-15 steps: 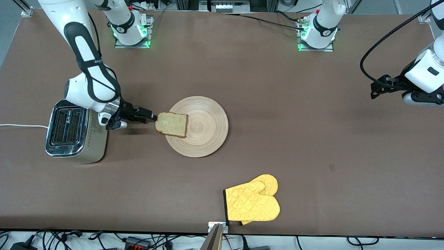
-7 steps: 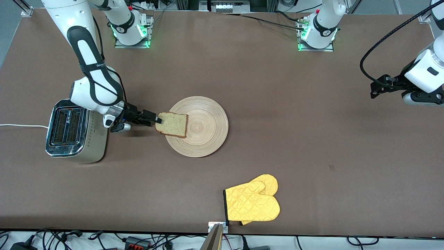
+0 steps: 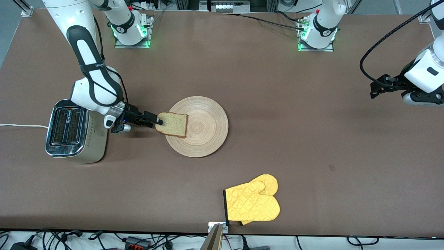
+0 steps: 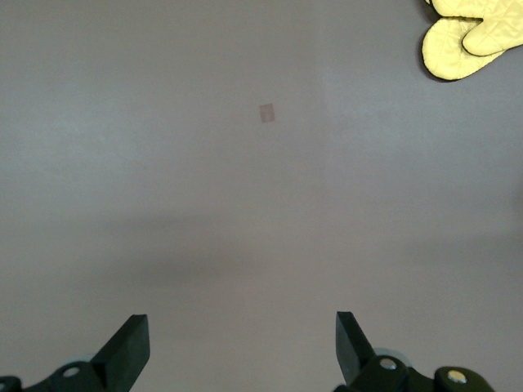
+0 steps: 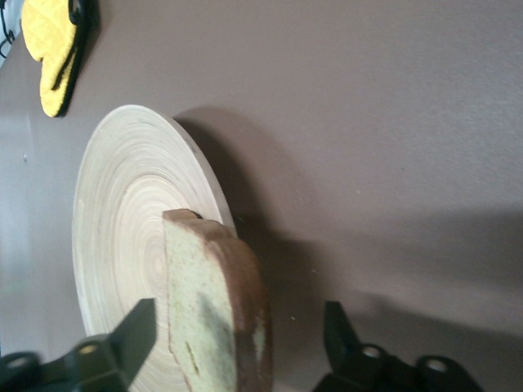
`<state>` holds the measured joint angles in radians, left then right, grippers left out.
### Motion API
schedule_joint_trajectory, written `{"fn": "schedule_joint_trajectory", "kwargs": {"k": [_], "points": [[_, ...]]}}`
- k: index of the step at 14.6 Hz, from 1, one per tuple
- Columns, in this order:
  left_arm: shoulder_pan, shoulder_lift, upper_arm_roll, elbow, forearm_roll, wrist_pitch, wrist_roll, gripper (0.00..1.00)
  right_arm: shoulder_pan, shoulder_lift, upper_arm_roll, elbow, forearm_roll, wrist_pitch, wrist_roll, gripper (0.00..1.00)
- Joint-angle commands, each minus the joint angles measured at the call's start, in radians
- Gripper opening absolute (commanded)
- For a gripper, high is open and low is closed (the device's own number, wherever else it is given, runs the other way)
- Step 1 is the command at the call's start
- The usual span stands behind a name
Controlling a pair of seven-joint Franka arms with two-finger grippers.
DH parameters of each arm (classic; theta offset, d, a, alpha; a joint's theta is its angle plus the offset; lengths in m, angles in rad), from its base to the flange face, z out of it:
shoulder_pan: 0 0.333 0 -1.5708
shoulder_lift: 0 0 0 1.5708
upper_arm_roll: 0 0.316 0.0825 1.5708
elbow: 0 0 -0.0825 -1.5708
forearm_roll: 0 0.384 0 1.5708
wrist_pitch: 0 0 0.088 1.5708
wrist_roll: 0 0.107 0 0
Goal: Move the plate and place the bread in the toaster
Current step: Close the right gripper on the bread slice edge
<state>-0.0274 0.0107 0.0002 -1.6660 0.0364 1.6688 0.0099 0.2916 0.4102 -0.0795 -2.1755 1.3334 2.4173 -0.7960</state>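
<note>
The bread (image 3: pixel 172 124) lies flat on the rim of the round tan plate (image 3: pixel 208 118), overhanging toward the toaster (image 3: pixel 71 131). The toaster stands at the right arm's end of the table, slots up. My right gripper (image 3: pixel 158 121) is low between toaster and plate, open, its fingers straddling the bread's crust edge. In the right wrist view the bread (image 5: pixel 204 278) sits between the open fingers of the right gripper (image 5: pixel 239 320), on the plate (image 5: pixel 122 212). My left gripper (image 3: pixel 375 89) waits open and empty over the left arm's end; its wrist view (image 4: pixel 241 327) shows bare table.
A yellow oven mitt (image 3: pixel 251 203) lies near the table's front edge, nearer the camera than the plate; it also shows in the left wrist view (image 4: pixel 470 37) and the right wrist view (image 5: pixel 53 49). The toaster's white cord (image 3: pixel 20 126) runs off the table's end.
My right gripper has moved a little toward the plate, so its open fingers now reach around the bread's edge. The bread, the plate and the left arm have not moved.
</note>
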Motion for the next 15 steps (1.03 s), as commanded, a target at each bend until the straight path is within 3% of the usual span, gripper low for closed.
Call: {"fn": "schedule_joint_trajectory", "kwargs": {"k": [1, 6, 7, 9, 13, 15], "points": [[0.003, -0.020, -0.006, -0.009, -0.012, -0.012, -0.013, 1.00, 0.014, 0.009, -0.003, 0.008, 0.050, 0.010, -0.005, 0.83], [0.001, -0.021, -0.006, -0.009, -0.012, -0.018, -0.007, 1.00, 0.026, 0.021, -0.003, 0.008, 0.052, 0.016, -0.002, 0.80], [0.001, -0.021, -0.006, -0.009, -0.012, -0.020, -0.008, 1.00, 0.026, 0.021, -0.003, 0.008, 0.052, 0.014, -0.002, 0.70], [0.001, -0.021, -0.008, -0.009, -0.012, -0.024, -0.011, 1.00, 0.026, 0.021, -0.003, 0.008, 0.062, 0.014, 0.000, 0.64], [0.001, -0.023, -0.006, -0.009, -0.012, -0.027, -0.013, 1.00, 0.026, 0.021, -0.003, 0.008, 0.095, 0.006, 0.023, 0.34], [0.001, -0.023, -0.006, -0.009, -0.012, -0.029, -0.014, 1.00, 0.024, 0.018, -0.003, 0.008, 0.095, 0.006, 0.047, 0.28]]}}
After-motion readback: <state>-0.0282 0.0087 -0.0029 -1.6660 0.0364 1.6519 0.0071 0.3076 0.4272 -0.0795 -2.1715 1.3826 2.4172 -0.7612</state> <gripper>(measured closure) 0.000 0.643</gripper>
